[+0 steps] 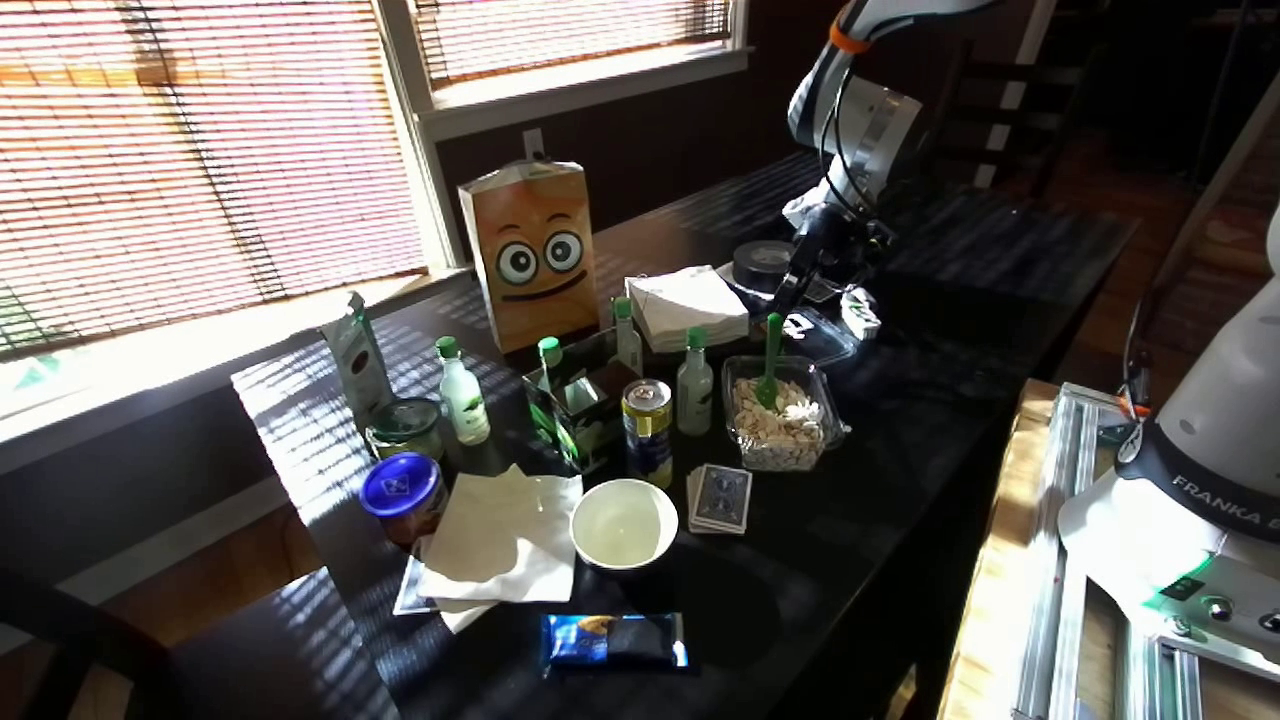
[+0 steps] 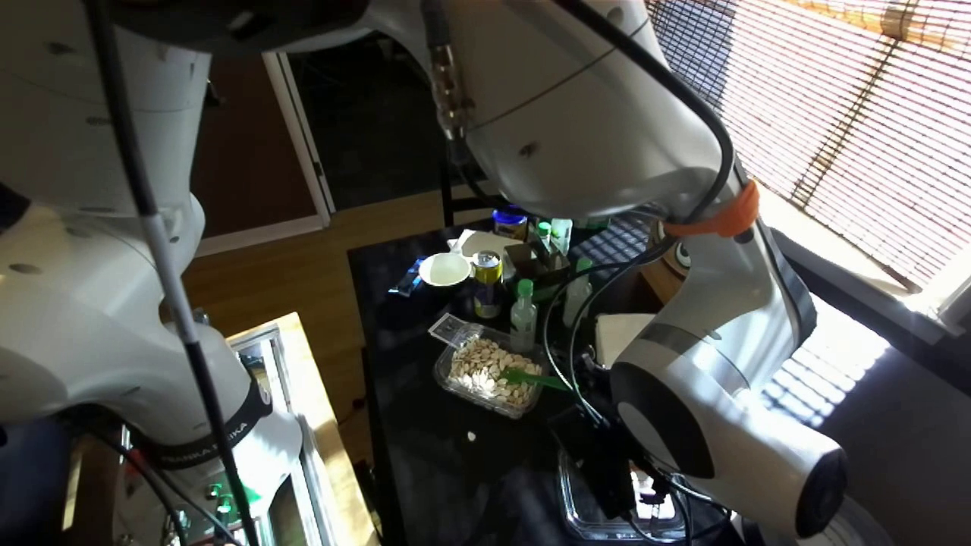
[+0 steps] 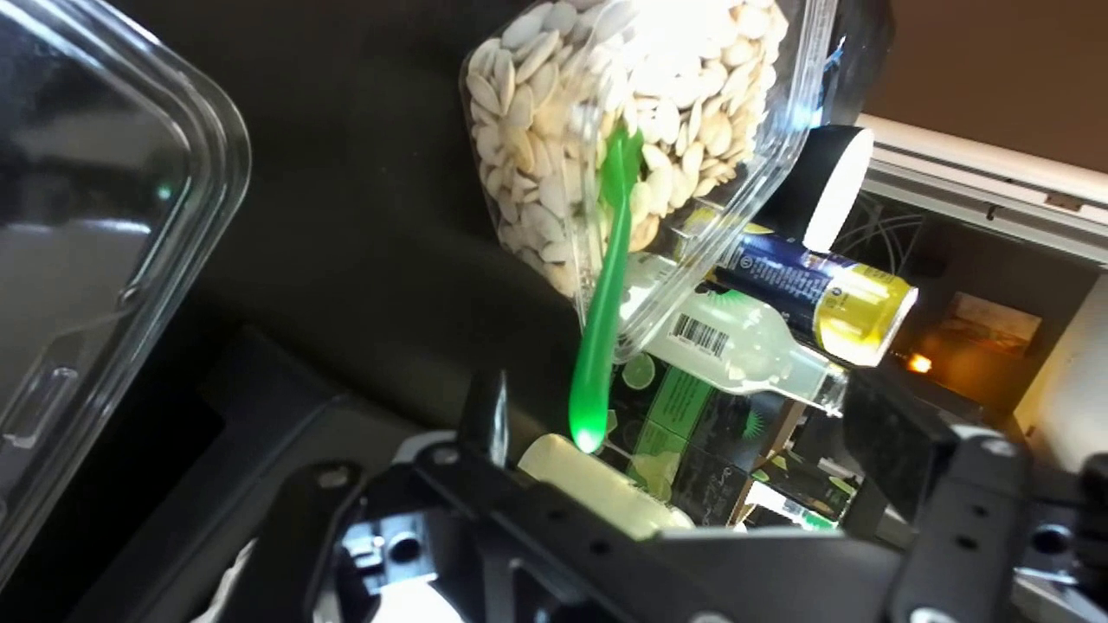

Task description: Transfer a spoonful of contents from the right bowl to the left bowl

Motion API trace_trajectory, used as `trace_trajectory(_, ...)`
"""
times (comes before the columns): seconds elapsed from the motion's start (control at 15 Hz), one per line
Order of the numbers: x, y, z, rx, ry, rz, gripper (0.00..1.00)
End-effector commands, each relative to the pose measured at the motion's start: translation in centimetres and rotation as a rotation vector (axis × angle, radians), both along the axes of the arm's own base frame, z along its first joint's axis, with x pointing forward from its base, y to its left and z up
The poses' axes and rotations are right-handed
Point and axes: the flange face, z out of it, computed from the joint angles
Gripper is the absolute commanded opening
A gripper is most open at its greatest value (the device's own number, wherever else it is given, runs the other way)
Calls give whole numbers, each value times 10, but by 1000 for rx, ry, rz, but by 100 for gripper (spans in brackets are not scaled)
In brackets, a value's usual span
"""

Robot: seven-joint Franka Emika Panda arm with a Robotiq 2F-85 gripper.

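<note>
The right bowl is a clear square plastic tub (image 1: 832,408) holding pale pumpkin seeds (image 3: 537,130). A green spoon (image 3: 602,337) stands in the seeds, its head partly buried and its handle leaning out over the rim toward my gripper (image 3: 688,424). The jaws are wide apart and grip nothing; the handle's end lies ahead of them in the wrist view, nearer the left finger (image 3: 485,415). The left bowl is white inside (image 1: 623,525) and appears in both exterior views, beyond a can from the tub (image 2: 445,271). Its inside looks bare.
Glass bottles (image 1: 695,390), a yellow-blue can (image 1: 648,430) and a drinks carton (image 1: 575,420) stand close by the tub. Playing cards (image 1: 722,498) lie between tub and white bowl. Beside my gripper are another clear container (image 3: 216,156), napkins (image 1: 690,305) and a tape roll (image 1: 762,265).
</note>
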Motion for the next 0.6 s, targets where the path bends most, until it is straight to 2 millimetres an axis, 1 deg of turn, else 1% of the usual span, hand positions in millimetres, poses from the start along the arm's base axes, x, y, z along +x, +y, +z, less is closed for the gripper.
trace_trajectory(0.0,6,-4,-9,42,5,44,97)
trace_trajectory(0.07,7,-3,-11,48,10,46,97)
trace_trajectory(0.2,7,-3,-12,53,19,48,92)
trace_trajectory(0.27,7,-3,-12,54,19,50,88)
trace_trajectory(0.33,8,-3,-13,55,20,52,87)
trace_trajectory(0.4,9,-3,-14,55,21,52,82)
trace_trajectory(0.53,8,-3,-15,55,22,53,82)
